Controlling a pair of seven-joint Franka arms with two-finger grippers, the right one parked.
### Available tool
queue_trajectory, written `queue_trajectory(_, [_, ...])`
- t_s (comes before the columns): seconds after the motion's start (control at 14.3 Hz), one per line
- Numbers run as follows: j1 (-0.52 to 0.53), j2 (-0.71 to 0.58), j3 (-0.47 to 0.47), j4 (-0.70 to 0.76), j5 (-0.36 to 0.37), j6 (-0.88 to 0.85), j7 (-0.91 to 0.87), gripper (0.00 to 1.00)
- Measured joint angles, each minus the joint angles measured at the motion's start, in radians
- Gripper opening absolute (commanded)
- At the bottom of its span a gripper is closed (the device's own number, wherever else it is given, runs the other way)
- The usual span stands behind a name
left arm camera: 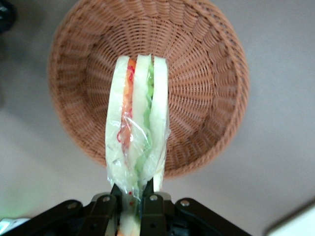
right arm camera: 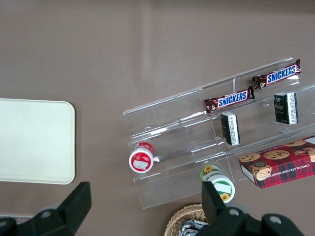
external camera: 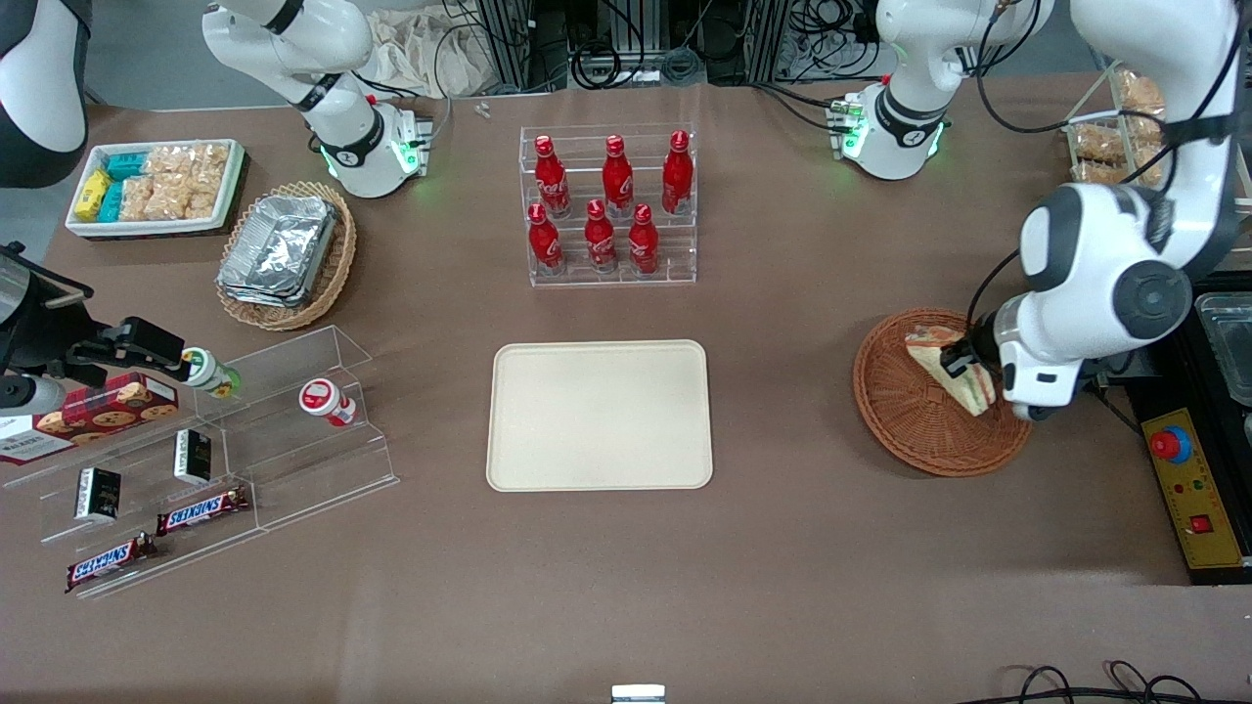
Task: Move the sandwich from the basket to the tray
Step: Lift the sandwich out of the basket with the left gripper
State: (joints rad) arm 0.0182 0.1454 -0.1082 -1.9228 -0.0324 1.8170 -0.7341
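Gripper (left arm camera: 132, 200) pinching sandwich (left arm camera: 138, 128) by corner, hanging over basket (left arm camera: 206, 59). Thin grip; wrap could slip, dropping short of tray (external camera: 599, 415).

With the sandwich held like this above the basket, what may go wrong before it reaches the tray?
1. The gripper pinches only one end of the sandwich, partly on loose clear wrap, so it might slip or swing out.
2. Squeezed bread could deform and the layers may shift.
3. The sandwich hangs just above the wicker basket; a low sideways move toward the tray might catch the rim.
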Motion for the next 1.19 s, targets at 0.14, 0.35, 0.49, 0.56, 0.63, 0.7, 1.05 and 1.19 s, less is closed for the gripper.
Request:
queue_trajectory(0.14, [0.000,-0.012,-0.008,0.122,0.000,-0.141,0.000,0.00])
queue_trajectory(0.35, [-0.002,-0.014,-0.037,0.260,0.000,-0.258,0.000,0.00])
queue_trajectory(0.49, [-0.003,-0.010,-0.065,0.286,0.000,-0.272,0.006,0.00])
queue_trajectory(0.56, [-0.003,-0.007,-0.083,0.292,0.000,-0.272,0.014,0.00])
queue_trajectory(0.63, [-0.005,-0.002,-0.107,0.299,0.000,-0.272,0.015,0.00])
queue_trajectory(0.7, [-0.011,0.005,-0.130,0.307,0.000,-0.272,0.015,0.00])
queue_trajectory(1.05, [-0.119,0.050,-0.184,0.361,0.002,-0.269,0.016,0.00])
queue_trajectory(1.19, [-0.183,0.080,-0.186,0.379,0.003,-0.241,0.019,0.00])
